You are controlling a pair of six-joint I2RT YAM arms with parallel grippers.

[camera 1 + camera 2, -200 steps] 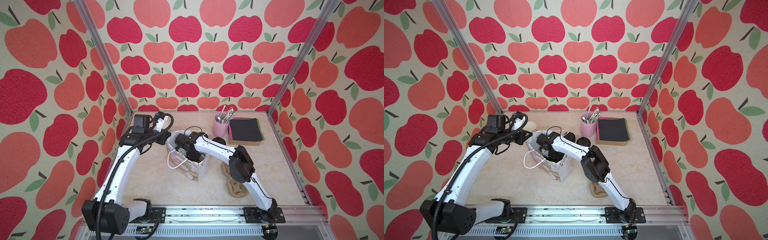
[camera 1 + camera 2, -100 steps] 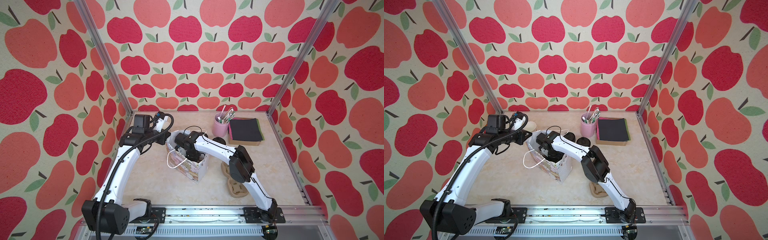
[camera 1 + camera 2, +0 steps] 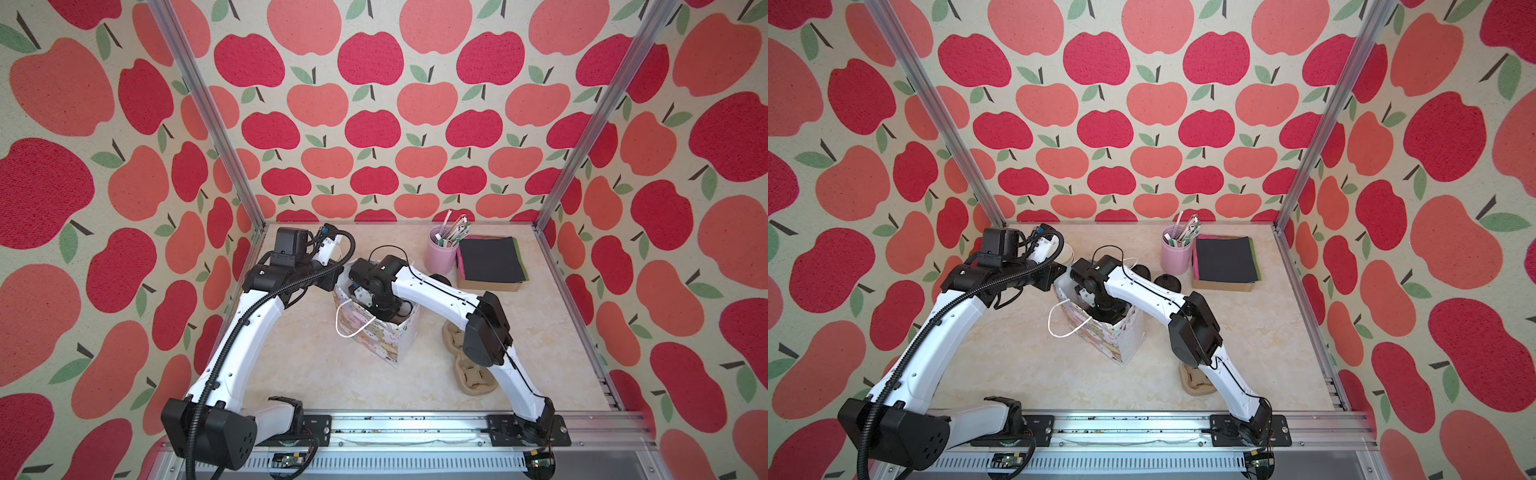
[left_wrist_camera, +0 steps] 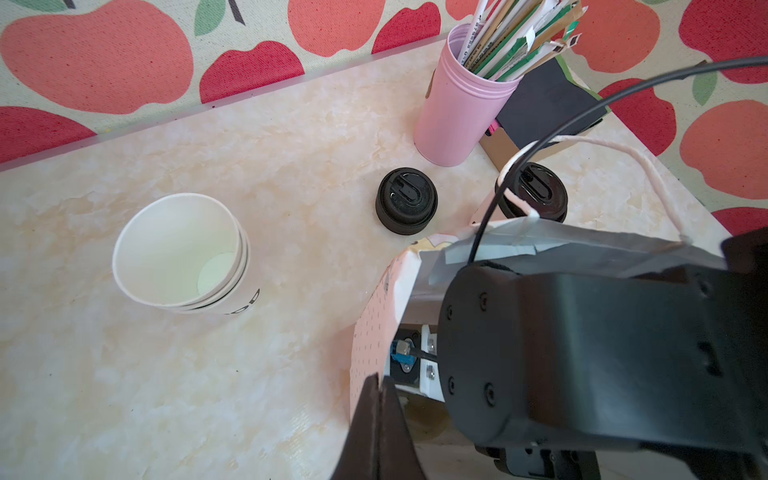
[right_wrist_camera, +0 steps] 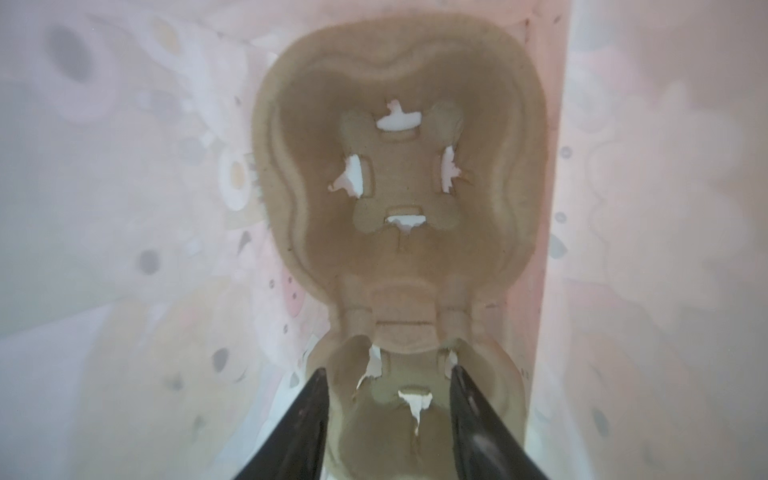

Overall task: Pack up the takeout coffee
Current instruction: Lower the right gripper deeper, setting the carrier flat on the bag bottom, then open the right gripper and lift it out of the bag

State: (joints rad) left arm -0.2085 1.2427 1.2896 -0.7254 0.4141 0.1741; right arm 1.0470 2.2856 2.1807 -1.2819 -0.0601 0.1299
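Observation:
A patterned paper bag [image 3: 374,336] stands open mid-table. My left gripper [image 4: 380,395] is shut on the bag's rim at its far left corner [image 3: 1059,277]. My right gripper [image 5: 387,370] reaches down inside the bag and is open, with nothing between its fingers. Just below it a brown cup carrier [image 5: 399,174] lies on the bag's floor. Nested white paper cups [image 4: 183,253] stand behind the bag, with black lettering on the outer one. A round black lid sits beside them. A lidded takeout coffee stands behind the bag.
A pink cup of sticks [image 3: 440,257] and a box of dark napkins [image 3: 490,262] stand at the back right. Another brown carrier [image 3: 473,378] lies on the table under my right arm. The bag's white handle [image 3: 353,324] hangs over its front.
My right gripper's jaws have widened inside the bag. Both arms have shifted slightly in the top views, and the left grip on the rim is unchanged.

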